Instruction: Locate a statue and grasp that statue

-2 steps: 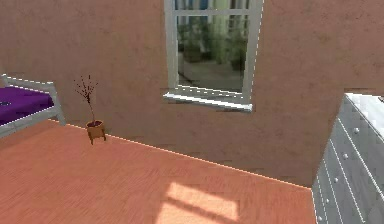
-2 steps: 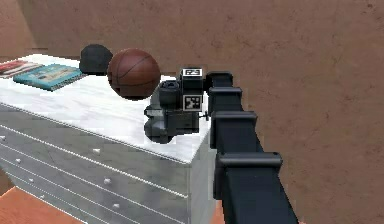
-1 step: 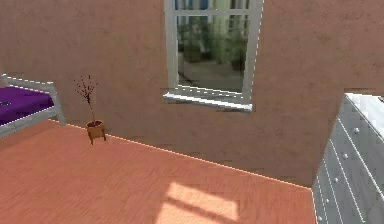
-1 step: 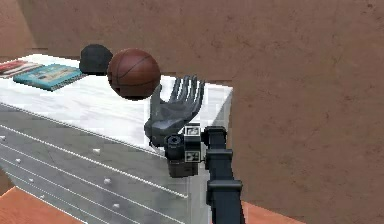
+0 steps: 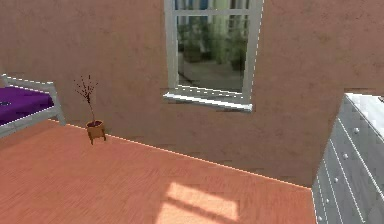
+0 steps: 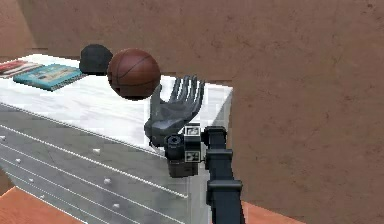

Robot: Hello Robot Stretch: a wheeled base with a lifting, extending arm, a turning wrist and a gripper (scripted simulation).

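A grey hand-shaped statue (image 6: 172, 108) is seen at the 4 o'clock corner of the white dresser (image 6: 60, 100) top in the arm side view, with the gripper (image 6: 178, 150) at its 6 o'clock; whether anything is held cannot be told. A basketball (image 6: 133, 73) and books (image 6: 48, 74) are set toward 10 o'clock. A window (image 5: 210, 50), potted twig (image 5: 93, 115) and purple bed (image 5: 25, 100) are shown in the forward view, against rough terracotta walls and a wood floor.

Ball (image 6: 133, 73), hand statue (image 6: 174, 110) atop dresser (image 6: 85, 102)

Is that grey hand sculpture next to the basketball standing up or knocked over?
Upright: the hand statue has fingers pointing up, wrist down, beside the basketball.
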